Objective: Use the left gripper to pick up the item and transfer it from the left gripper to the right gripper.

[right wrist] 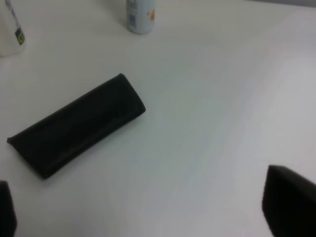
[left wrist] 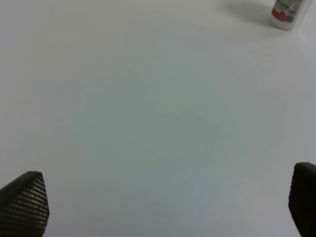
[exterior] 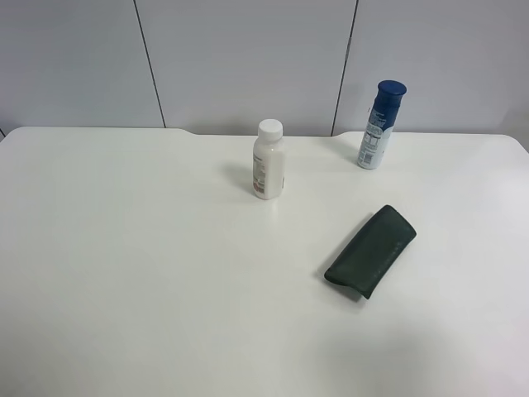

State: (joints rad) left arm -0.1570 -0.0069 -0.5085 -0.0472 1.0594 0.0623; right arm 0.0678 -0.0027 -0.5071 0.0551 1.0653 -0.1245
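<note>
From high up, the table [exterior: 124,273] carries a dark case [exterior: 370,251] at about 4 o'clock, a white bottle [exterior: 268,160] near the center and a blue-capped bottle [exterior: 380,125] at 2 o'clock; no arm appears.

The right gripper [right wrist: 143,210] is spread wide and empty, with the case lying at 10 o'clock, apart from its fingers [right wrist: 289,202].

The left gripper [left wrist: 163,207] is also spread and empty over bare table; only the white bottle's base shows, at 1 o'clock.

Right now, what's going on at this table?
Nothing is being held yet. A dark case lies flat on the white table, with a white bottle and a blue-capped bottle standing upright behind it. The left gripper and right gripper both hang open above the table.
</note>
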